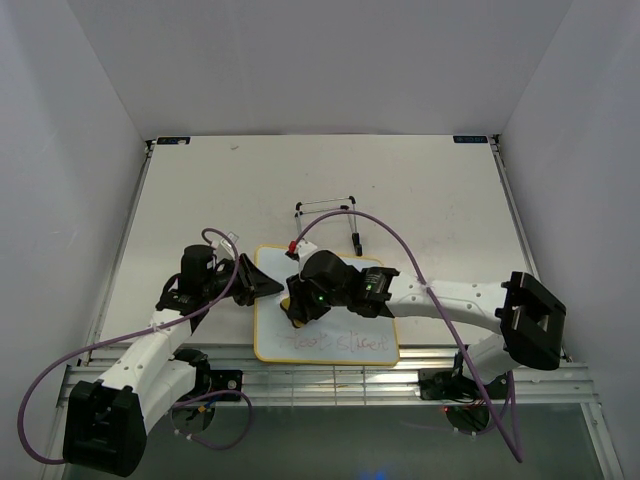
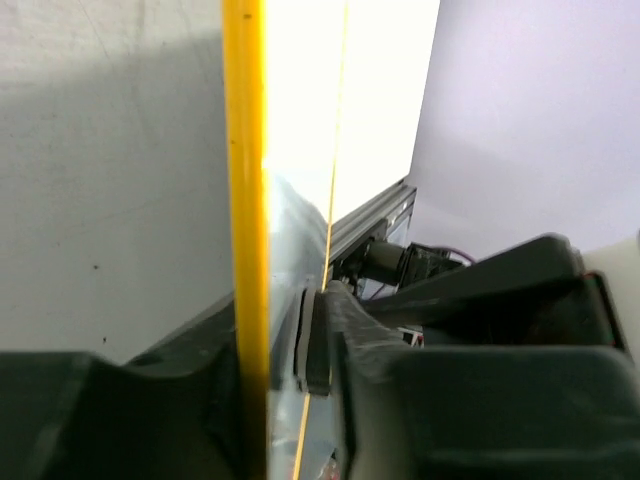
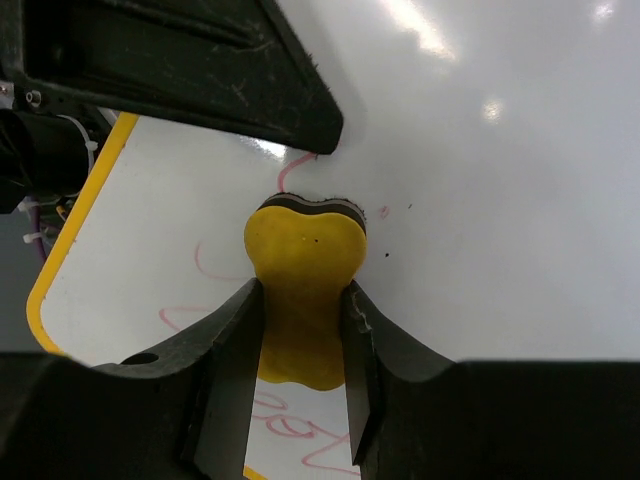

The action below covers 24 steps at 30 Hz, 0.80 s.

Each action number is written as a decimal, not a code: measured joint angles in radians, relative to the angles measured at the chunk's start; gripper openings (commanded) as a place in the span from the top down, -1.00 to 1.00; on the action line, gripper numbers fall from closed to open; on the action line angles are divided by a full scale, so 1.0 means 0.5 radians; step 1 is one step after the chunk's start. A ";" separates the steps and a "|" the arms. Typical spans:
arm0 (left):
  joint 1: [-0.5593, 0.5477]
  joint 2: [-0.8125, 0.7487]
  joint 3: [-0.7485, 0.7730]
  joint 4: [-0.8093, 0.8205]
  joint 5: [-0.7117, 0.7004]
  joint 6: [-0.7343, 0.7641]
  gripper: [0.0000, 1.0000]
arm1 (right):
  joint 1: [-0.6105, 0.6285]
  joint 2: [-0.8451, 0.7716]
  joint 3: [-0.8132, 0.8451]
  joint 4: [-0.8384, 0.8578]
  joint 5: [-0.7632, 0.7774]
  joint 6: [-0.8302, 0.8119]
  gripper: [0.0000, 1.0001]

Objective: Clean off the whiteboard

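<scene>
Right gripper point(image 3: 300, 300) clamped on yellow eraser point(image 3: 305, 250), pressed on whiteboard point(image 3: 480, 200); red writing point(image 1: 340, 343) partly hidden beneath; left gripper point(image 1: 262, 283) straddles board's left yellow edge, grip unclear

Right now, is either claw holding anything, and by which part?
Right claw pinches the yellow eraser at its narrow waist. Left claw straddles the whiteboard edge; grip unclear.

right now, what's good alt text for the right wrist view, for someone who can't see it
The right tool is shut on a yellow eraser, its dark pad down on the whiteboard. Faint red writing shows beside and below the eraser, and the board's yellow frame curves along the left.
</scene>
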 measured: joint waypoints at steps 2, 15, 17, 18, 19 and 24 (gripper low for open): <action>-0.001 -0.002 0.000 0.011 -0.023 -0.008 0.13 | 0.021 0.002 -0.018 0.012 -0.024 -0.001 0.53; 0.009 -0.028 0.000 0.124 -0.074 0.001 1.00 | 0.061 -0.028 -0.021 0.042 -0.065 -0.014 0.53; 0.009 -0.029 -0.001 0.129 -0.075 0.001 1.00 | 0.063 -0.028 -0.021 0.043 -0.045 -0.016 0.53; 0.009 -0.031 -0.001 0.130 -0.077 -0.003 1.00 | 0.063 -0.028 -0.021 0.043 -0.034 -0.016 0.52; 0.009 -0.034 -0.002 0.132 -0.082 -0.006 1.00 | 0.065 -0.028 -0.021 0.043 -0.024 -0.017 0.52; 0.015 -0.079 -0.020 0.147 -0.134 -0.027 1.00 | 0.069 0.027 0.072 -0.018 0.027 -0.037 0.51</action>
